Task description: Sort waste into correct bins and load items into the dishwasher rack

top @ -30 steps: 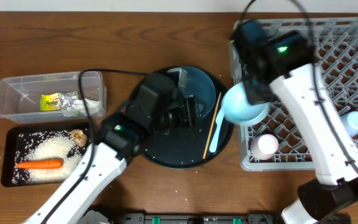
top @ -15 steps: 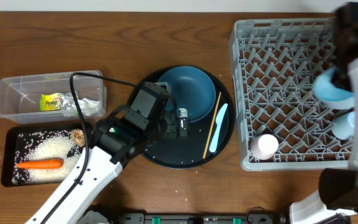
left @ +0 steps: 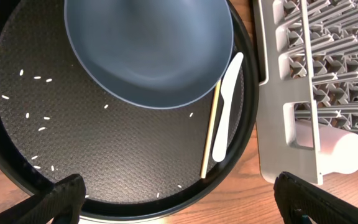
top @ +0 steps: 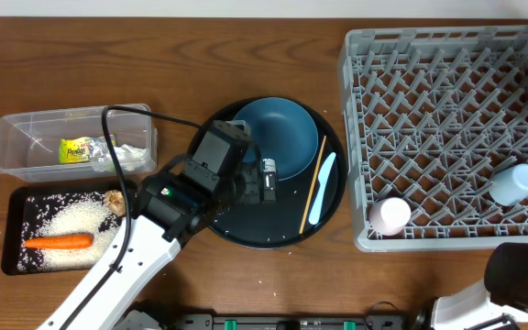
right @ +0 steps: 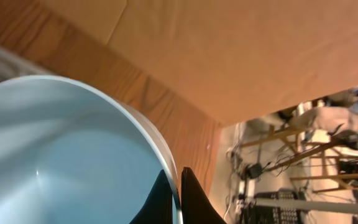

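Bowl point(right: 55, 155) gripped at rim by right gripper point(right: 178, 190), fingers pinched shut on it; seemingly beyond rack point(top: 447, 119) right edge, outside overhead view. Left gripper point(left: 188, 202) spread wide, empty, above round tray point(left: 104, 149). Another bowl point(left: 148, 50), chopstick point(left: 211, 129), utensil point(left: 227, 109) on tray.
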You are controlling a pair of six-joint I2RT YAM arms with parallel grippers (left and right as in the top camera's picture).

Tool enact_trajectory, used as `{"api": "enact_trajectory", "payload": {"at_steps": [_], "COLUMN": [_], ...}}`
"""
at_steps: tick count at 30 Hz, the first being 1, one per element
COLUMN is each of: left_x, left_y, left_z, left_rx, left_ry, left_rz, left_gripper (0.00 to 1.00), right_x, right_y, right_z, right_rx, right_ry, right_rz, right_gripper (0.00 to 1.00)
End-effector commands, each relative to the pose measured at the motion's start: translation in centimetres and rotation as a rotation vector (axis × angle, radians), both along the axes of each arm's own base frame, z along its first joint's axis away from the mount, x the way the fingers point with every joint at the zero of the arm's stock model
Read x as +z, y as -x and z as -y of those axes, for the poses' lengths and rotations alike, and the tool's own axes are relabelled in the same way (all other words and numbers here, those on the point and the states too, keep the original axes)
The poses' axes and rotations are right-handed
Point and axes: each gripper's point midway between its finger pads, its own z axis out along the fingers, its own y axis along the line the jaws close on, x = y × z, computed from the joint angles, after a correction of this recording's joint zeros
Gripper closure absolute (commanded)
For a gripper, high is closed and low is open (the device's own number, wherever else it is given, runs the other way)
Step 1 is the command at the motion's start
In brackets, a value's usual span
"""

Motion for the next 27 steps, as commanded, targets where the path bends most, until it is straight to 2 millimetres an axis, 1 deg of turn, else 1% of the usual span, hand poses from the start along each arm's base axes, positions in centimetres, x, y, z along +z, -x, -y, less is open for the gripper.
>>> {"api": "enact_trajectory", "payload": {"at_steps": [1, 4, 8, 12, 17, 23, 27], "left_x": [0.5, 0.5, 0.5, 0.5, 0.5, 0.5, 0.5], "left_y": [-0.3, -0.3, -0.3, -0.3, -0.3, -0.3, -0.3], "left_z": [-0.2, -0.2, -0.2, -0.2, -0.2, -0.2, -0.2], "left_rx": [-0.006, -0.005, -0.006, -0.005, -0.005, -0.005, -0.005], "left_ry": [-0.012, -0.012, -0.012, -0.012, -0.012, -0.012, -0.012], "left_rz": [0.022, 0.022, 0.022, 0.022, 0.022, 0.022, 0.022], "left_gripper": [0.02, 0.02, 0.02, 0.02, 0.02, 0.02, 0.02], "right_x": [-0.4, -2.6, -6.3, -9.3, -12.8, -16.1, -17.3], "right_y": [-0.7, -1.8, -3.9, -6.0, -8.2, -9.7, -10.4], "right_z": [1.5, 2.2, 2.6, 1.9, 0.8, -0.6, -1.3], "right_rx": [-0.015, -0.018, 0.010, 0.060, 0.120, 0.178, 0.200], "right_ry": [0.079, 0.084, 0.081, 0.086, 0.084, 0.068, 0.067], "right_rz": [-0.119, -0.207, -0.351, -0.470, -0.570, -0.664, -0.679], "right_gripper": [0.99, 0.99, 0.99, 0.99, 0.99, 0.99, 0.99]}}
